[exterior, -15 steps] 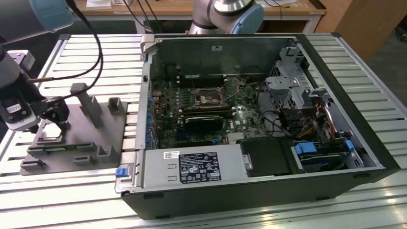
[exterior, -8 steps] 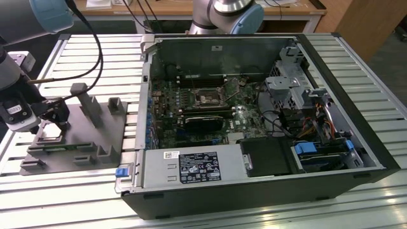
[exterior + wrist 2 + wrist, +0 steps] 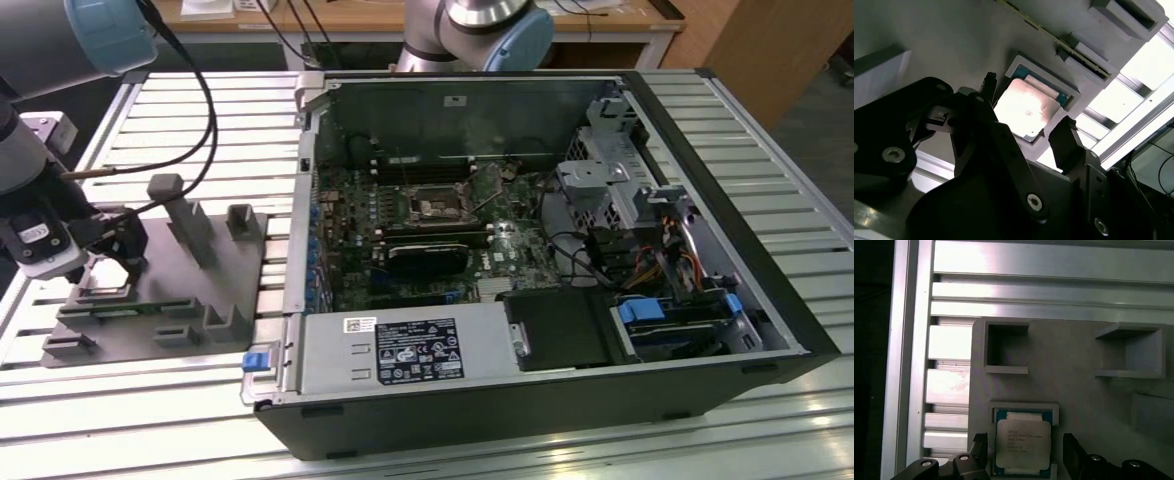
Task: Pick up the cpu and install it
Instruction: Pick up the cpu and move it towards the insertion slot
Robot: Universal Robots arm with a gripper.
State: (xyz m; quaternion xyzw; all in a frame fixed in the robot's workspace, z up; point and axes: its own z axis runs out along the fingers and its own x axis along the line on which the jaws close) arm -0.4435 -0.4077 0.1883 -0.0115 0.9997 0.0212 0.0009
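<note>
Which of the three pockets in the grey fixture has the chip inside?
The framed pocket between the open gripper's fingers: it holds the cpu. The square pocket and the wider pocket are empty.

Slatted metal table [image 3: 754, 125] (wooden desk [image 3: 367, 15] behind)

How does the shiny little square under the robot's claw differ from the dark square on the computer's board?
The cpu has a pale, shiny metal top; the socket looks dark inside a metal frame. The cpu lies in a pocket of the grey fixture outside the case, straddled by the open gripper; the socket sits on the motherboard inside it. Both are square.
</note>
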